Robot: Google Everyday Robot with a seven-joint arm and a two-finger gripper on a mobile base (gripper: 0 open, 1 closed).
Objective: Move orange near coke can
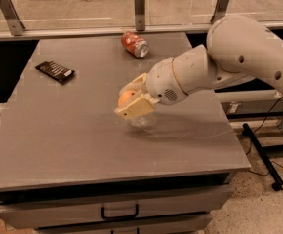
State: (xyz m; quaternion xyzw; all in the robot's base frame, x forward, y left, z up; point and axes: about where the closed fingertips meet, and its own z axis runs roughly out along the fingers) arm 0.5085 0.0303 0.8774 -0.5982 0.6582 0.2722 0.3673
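Note:
The orange (126,98) sits between the cream fingers of my gripper (129,100), held above the middle of the grey table (58,130). The gripper is shut on it. The coke can (134,44), red with a silver end, lies on its side near the table's far edge, well beyond the gripper and slightly to its right. My white arm (229,57) reaches in from the right.
A flat black rectangular packet (55,71) lies at the table's far left. A glass rail with metal posts (139,9) runs behind the table. A drawer with a handle (119,212) is under the front edge. A black stand leg (261,152) is on the floor at right.

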